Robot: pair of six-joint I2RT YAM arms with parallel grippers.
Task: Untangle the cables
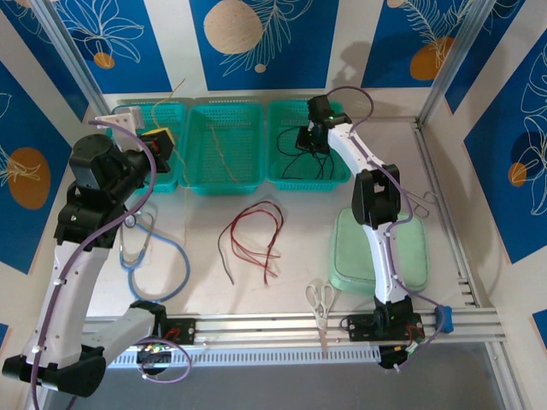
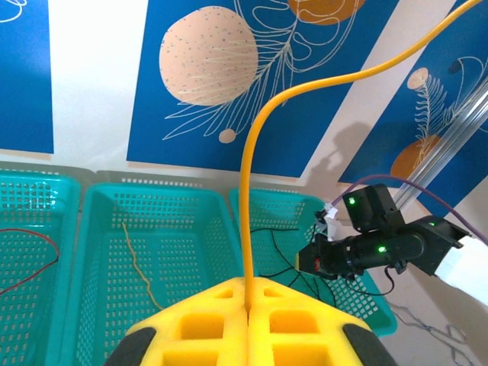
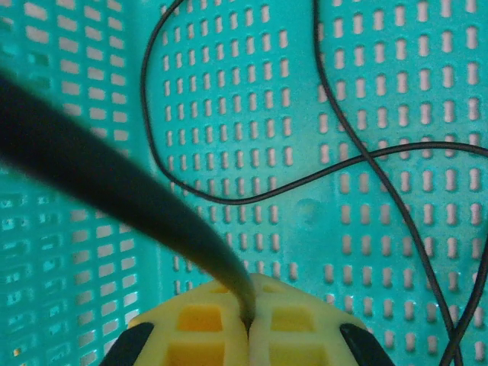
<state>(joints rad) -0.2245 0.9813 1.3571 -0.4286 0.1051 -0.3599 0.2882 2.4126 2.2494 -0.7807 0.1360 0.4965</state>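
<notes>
My left gripper is shut on a yellow cable, which rises from its yellow fingers and arcs up to the right. In the top view this gripper hangs over the left teal basket. My right gripper is shut on a black cable low inside the right basket, where more black cable loops on the floor. A thin yellow-tan cable lies in the middle basket. Red cables and a dark one lie loose on the table.
A blue-tubed stethoscope lies on the table by the left arm. Scissors rest near the front rail. A pale green tray sits under the right arm. A red cable lies in the left basket.
</notes>
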